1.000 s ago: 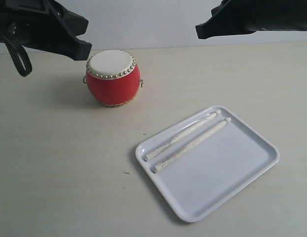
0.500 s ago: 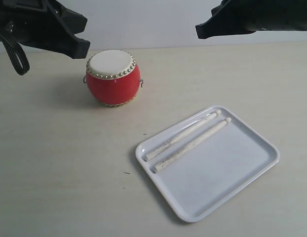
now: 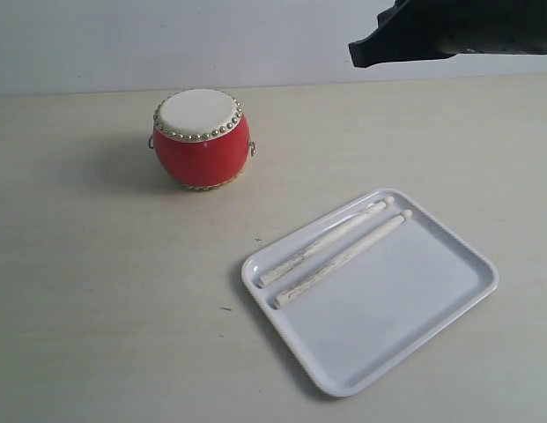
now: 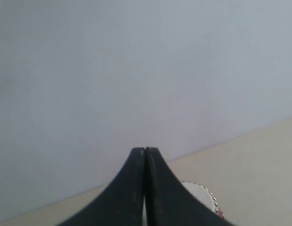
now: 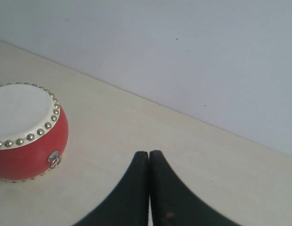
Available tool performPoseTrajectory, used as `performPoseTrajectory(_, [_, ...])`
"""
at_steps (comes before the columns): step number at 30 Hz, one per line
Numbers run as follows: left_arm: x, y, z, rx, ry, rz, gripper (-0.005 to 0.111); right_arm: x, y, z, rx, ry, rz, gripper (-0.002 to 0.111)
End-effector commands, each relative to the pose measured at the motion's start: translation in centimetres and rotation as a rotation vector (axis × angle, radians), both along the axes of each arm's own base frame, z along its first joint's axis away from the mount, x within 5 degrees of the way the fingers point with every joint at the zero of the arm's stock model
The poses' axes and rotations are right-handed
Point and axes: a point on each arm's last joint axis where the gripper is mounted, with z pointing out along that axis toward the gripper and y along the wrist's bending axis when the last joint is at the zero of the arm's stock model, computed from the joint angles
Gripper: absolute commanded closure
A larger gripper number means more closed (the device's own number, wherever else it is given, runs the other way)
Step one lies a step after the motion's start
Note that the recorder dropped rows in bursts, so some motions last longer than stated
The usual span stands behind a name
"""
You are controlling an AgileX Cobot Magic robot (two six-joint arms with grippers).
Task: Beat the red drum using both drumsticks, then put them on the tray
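Plainly, both drumsticks [image 3: 342, 257] lay side by side inside the tray [image 3: 405, 304], close along its rim on the drum's side, knob tips toward the tray's far corner and butts toward its near-left corner. The tray sat toward the near right of the worktop [image 3: 97, 291], well apart from the red drum [image 3: 202, 141], which stood upright near the far edge, left of the middle. The left gripper [image 4: 145, 154] had its fingers pressed together on nothing, aimed over the far edge with only a sliver of the drum beneath it. The right gripper [image 5: 149, 155] was likewise closed and empty, held high above the far right of the worktop. The sticks looked light, stiff and slim, likely to roll on the smooth tray floor. The best hold seemed to be across the thicker shaft toward the butt. They lay so near each other and the rim that a finger had little room between them.
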Motion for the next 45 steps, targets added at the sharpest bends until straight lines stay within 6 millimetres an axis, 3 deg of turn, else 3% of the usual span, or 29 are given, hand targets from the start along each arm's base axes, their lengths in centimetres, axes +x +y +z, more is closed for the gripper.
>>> performPoseTrajectory(1, [-3.1,2.2,0.8,-0.032,0.015,0.072,0.106,0.2,-0.1,0.3,0.003,-0.020,-0.009,0.108])
performPoseTrajectory(5, [-5.6,3.9,0.0,-0.075,0.015,0.157,0.106,0.2,-0.1,0.3,0.003,-0.020,-0.009,0.108])
performPoseTrajectory(11, [-9.0,5.4,-3.4,-0.103,-0.018,0.262,0.106,0.2,-0.1,0.3,0.003,-0.020,-0.009,0.108])
performPoseTrajectory(20, [-12.7,6.0,-7.0,-0.134,-0.201,0.325,0.106,0.2,-0.1,0.3,0.003,-0.020,-0.009,0.108])
performPoseTrajectory(28, [-15.2,6.1,-8.3,-0.148,-0.298,0.324,0.106,0.2,-0.1,0.3,0.003,-0.020,-0.009,0.108])
performPoseTrajectory(33, [-16.0,6.1,-9.2,-0.153,-0.329,0.322,0.106,0.2,-0.1,0.3,0.003,-0.020,-0.009,0.108])
performPoseTrajectory(39, [-15.4,6.0,-10.6,-0.145,-0.279,0.325,0.106,0.2,-0.1,0.3,0.003,-0.020,-0.009,0.108])
performPoseTrajectory(45, [-14.0,6.0,-13.8,-0.127,-0.174,0.331,0.106,0.2,-0.1,0.3,0.003,-0.020,-0.009,0.108])
